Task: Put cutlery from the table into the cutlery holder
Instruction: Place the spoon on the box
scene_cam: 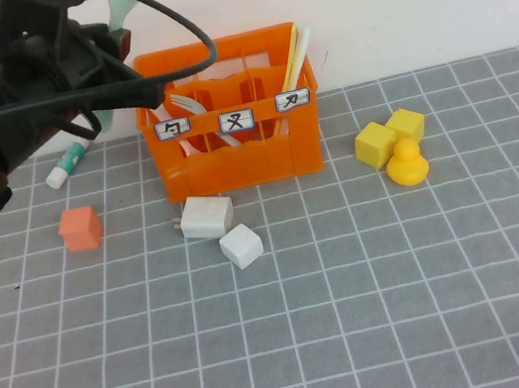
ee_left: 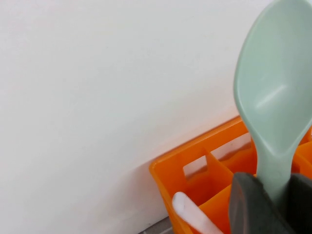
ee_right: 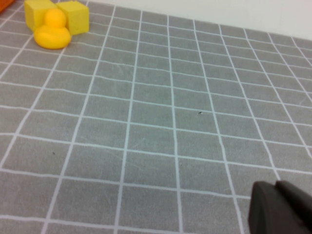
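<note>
The left gripper [ee_left: 273,200] grips the mint-green spoon [ee_left: 273,97] by its handle above the crate's [scene_cam: 236,148] left rear corner, long axis near upright, bowl pointing up. Only the left wrist view shows the full bowl. The right gripper [ee_right: 280,209], closed and empty, hangs above the desk [ee_right: 170,122], well right of the crate.

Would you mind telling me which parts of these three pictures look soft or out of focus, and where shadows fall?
High view: evenly lit; the orange crate casts a faint shadow on the table.
Left wrist view: the left gripper, shut on the green spoon, is a dark blur, spoon bowl soft with a pale sheen.
Right wrist view: the shut right gripper is blurred; the yellow duck is slightly soft.
</note>
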Robot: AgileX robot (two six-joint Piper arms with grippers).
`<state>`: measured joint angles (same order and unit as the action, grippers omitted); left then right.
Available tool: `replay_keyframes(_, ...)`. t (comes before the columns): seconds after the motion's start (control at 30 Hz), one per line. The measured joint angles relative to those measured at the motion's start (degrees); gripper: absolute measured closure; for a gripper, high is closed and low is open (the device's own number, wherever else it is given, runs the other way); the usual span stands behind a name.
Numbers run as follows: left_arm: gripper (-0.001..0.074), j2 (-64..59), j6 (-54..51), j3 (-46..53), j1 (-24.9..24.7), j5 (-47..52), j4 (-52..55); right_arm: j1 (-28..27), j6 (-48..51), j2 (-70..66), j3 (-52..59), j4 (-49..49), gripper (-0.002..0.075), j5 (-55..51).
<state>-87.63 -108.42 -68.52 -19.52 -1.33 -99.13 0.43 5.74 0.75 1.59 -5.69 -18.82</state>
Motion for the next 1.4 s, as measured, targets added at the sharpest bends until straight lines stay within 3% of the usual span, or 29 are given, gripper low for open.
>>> replay_keyframes(0.3, 0.0628, 0.0, 0.22, 0.11, 0.0, 6.78, 0.0, 0.0, 0.0, 0.0, 0.0, 0.0, 0.0729, 0.0)
replay_keyframes(0.53, 0.0628, 0.56, 2.6, 0.33, -5.77, 3.15, 3.83, 0.0, 0.0, 0.0, 0.0, 0.0, 0.0729, 0.0)
replay_keyframes(0.63, 0.0628, 0.72, 6.51, 0.33, -8.58, 3.7, 10.91, 0.0, 0.0, 0.0, 0.0, 0.0, 0.0729, 0.0)
replay_keyframes(0.77, 0.0628, 0.72, 30.94, 0.33, -8.57, 6.81, 33.98, 0.0, 0.0, 0.0, 0.0, 0.0, 0.0729, 0.0)
replay_keyframes(0.93, 0.0628, 0.72, 77.8, 0.33, -3.68, 6.72, 67.08, 0.0, 0.0, 0.0, 0.0, 0.0, 0.0729, 0.0)
replay_keyframes(1.1, 0.0628, 0.19, 122.46, 0.33, 2.73, 0.27, 99.13, 0.0, 0.0, 0.0, 0.0, 0.0, 0.0729, 0.0)
replay_keyframes(1.2, 0.0628, -1.34, 135.57, 0.33, 4.94, -7.17, 113.39, 0.0, 0.0, 0.0, 0.0, 0.0, 0.0729, 0.0)
replay_keyframes(1.4, 0.0628, -7.24, 140.88, 0.33, 6.45, -26.34, 123.94, 0.0, 0.0, 0.0, 0.0, 0.0, 0.0729, 0.0)
